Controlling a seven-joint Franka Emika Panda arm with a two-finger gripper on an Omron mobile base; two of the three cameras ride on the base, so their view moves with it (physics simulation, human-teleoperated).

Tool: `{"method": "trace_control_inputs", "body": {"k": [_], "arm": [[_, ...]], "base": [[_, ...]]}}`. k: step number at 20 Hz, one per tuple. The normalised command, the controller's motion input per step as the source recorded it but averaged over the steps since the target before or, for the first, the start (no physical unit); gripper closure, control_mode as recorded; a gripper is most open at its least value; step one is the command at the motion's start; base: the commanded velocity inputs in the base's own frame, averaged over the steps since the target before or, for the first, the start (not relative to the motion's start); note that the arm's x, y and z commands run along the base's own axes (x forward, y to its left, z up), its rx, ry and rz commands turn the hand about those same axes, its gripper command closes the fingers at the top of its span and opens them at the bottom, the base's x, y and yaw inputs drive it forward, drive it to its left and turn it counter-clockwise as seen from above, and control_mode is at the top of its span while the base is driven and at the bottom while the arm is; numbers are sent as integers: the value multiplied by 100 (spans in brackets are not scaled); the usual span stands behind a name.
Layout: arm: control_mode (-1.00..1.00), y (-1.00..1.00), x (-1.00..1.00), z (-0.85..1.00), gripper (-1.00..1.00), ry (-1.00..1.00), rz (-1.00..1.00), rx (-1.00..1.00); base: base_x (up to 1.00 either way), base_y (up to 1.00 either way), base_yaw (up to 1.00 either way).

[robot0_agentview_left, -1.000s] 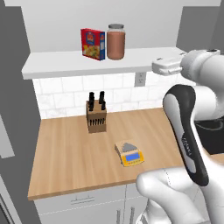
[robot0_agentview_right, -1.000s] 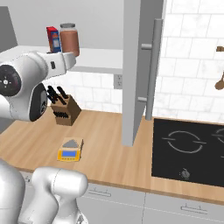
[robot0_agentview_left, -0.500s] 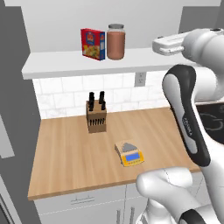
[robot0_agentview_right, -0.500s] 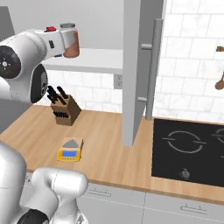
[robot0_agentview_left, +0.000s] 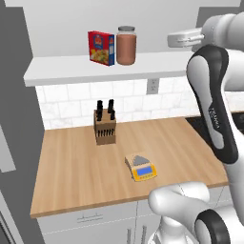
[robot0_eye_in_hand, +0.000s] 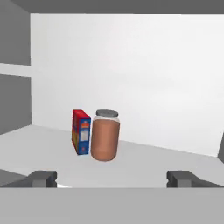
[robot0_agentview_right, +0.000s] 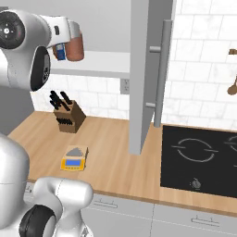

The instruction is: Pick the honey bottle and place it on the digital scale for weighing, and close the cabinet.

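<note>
The hand (robot0_eye_in_hand: 112,179) is hanging wide open, facing the honey bottle (robot0_eye_in_hand: 105,135) standing mid-shelf (robot0_eye_in_hand: 144,164) beside the cereal box (robot0_eye_in_hand: 81,131).

Kitchen: hob (robot0_agentview_right: 199,157), knife block (robot0_agentview_left: 105,127), wooden counter (robot0_agentview_left: 71,167).

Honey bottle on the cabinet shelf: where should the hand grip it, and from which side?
Grip the honey bottle around its straight round body, below the grey lid. Come in level from the open front of the shelf, fingers passing either side. It stands upright; the cereal box crowds one side, so clearance there looks tight.
</note>
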Motion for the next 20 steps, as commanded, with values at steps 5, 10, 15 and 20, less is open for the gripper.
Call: {"method": "trace_control_inputs", "body": {"k": [5,10,15,20], "arm": [[-100,24,0,-57,-100,1,1,7],[-100,7,22,-12,-100,-3,1,3],[-100,12,50,-9,-100,1,2,4],[-100,0,38,0,-100,3,2,0]], "base": [[0,0,0],[0,0,0],[0,0,0],[0,0,0]]}}
